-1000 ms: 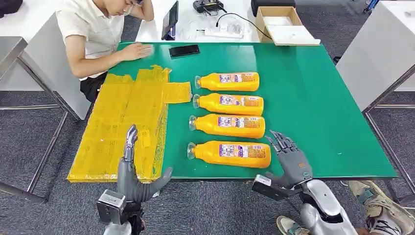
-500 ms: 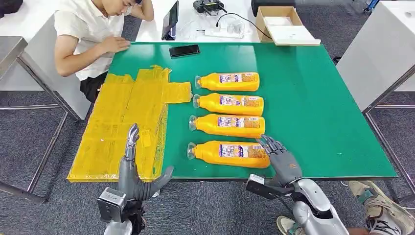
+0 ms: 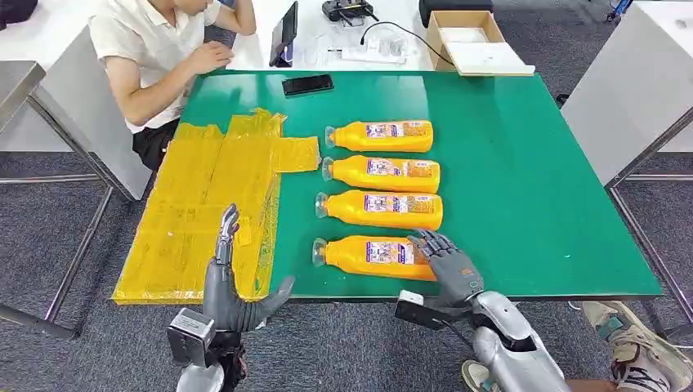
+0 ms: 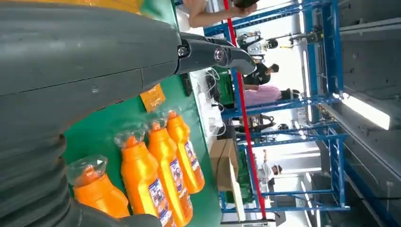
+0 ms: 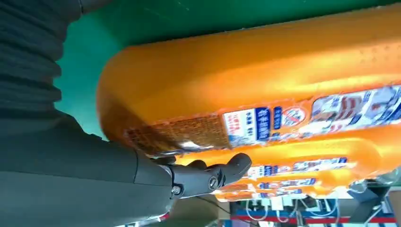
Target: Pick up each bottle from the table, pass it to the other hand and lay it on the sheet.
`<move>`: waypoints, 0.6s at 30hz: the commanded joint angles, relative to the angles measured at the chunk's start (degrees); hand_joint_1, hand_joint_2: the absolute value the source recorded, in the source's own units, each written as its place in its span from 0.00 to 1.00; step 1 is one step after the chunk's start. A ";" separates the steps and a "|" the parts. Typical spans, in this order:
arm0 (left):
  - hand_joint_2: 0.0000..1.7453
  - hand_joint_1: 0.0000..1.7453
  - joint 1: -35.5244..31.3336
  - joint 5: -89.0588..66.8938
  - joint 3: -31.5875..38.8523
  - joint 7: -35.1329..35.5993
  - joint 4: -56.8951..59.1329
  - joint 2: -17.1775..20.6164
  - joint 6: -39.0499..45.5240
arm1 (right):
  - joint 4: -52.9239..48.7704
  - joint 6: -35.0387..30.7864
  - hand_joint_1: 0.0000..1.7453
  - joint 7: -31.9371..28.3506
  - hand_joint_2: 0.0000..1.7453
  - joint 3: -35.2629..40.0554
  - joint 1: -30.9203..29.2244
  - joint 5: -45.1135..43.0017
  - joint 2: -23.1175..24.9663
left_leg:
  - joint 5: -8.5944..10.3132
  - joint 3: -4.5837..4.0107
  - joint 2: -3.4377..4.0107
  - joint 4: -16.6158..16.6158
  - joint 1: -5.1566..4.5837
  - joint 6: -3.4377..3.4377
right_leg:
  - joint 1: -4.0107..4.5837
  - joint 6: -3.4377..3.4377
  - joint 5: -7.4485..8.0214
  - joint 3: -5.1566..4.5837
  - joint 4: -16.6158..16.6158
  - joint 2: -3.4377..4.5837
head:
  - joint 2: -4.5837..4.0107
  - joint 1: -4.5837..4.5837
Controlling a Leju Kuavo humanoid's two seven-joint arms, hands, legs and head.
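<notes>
green matting covers the bench (image 3: 523, 180), which stands on grey carpet with metal-legged grey tables at either side and a white table beyond its far edge. a crinkled yellow sheet (image 3: 204, 212) lies over the bench's left part and hangs past the left edge. four orange bottles lie on their sides in a row to the right of the sheet, caps pointing toward it: the far bottle (image 3: 380, 136), the second bottle (image 3: 382, 173), the third bottle (image 3: 380, 210) and the nearest bottle (image 3: 372, 254). the right robot hand (image 3: 448, 268) is moving in over the base end of the nearest bottle, open, not yet gripping it. the right wrist view shows a dark fingertip (image 5: 236, 165) past that bottle's side, in front of the next bottle. the left robot hand (image 3: 231, 282) is held upright at the bench's near edge beside the sheet, released, fingers apart, holding nothing. a black phone (image 3: 307, 84) lies near the far edge. a person (image 3: 155, 49) in a white shirt sits at the far left corner. on the white table sit an open cardboard box (image 3: 470, 41) and cables. the left wrist view shows blue metal racking (image 4: 326, 104) in the room.
</notes>
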 commanded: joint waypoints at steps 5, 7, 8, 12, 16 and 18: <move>1.00 0.00 -1.75 0.18 -0.63 0.25 3.05 0.93 -0.15 | 7.62 -0.08 0.00 1.08 1.00 5.12 -6.06 0.97 1.42 | -0.08 0.24 0.19 -0.04 0.05 -0.10 | 0.06 -0.12 -0.04 0.21 -0.06 0.10 | 0.00 0.02; 1.00 0.00 -1.75 0.18 -0.63 0.25 3.05 0.93 -0.15 | 7.62 -0.08 0.00 1.08 1.00 5.12 -6.06 0.97 1.42 | -0.09 0.26 0.17 -0.05 0.05 -0.11 | 0.06 -0.12 -0.06 0.23 -0.05 0.08 | 0.00 0.02; 1.00 0.00 -1.75 0.18 -0.63 0.25 3.05 0.93 -0.15 | 7.62 -0.08 0.00 1.08 1.00 5.12 -6.06 0.97 1.42 | -0.05 0.19 0.12 -0.06 0.02 -0.08 | 0.03 -0.09 -0.03 0.17 -0.05 0.06 | 0.00 0.02; 1.00 0.00 -1.75 0.18 -0.63 0.25 3.05 0.93 -0.15 | 7.62 -0.08 0.00 1.08 1.00 5.12 -6.06 0.97 1.42 | -0.06 0.20 0.10 -0.05 0.02 -0.07 | 0.03 -0.08 -0.04 0.17 -0.04 0.04 | 0.00 0.02; 1.00 0.00 -1.94 0.18 -0.69 0.25 3.28 0.92 -0.12 | 8.54 -0.14 0.00 0.77 1.00 5.64 -6.55 1.15 1.80 | -0.05 0.17 0.10 -0.05 0.03 -0.07 | 0.04 -0.08 -0.03 0.15 -0.04 0.04 | 0.00 0.02; 1.00 0.00 -2.17 0.15 -0.81 0.27 3.16 0.97 -0.08 | 10.27 0.47 0.00 0.68 1.00 7.11 -7.79 1.47 2.62 | -0.05 0.18 0.10 -0.05 0.03 -0.07 | 0.05 -0.09 -0.02 0.17 -0.06 0.04 | 0.00 0.02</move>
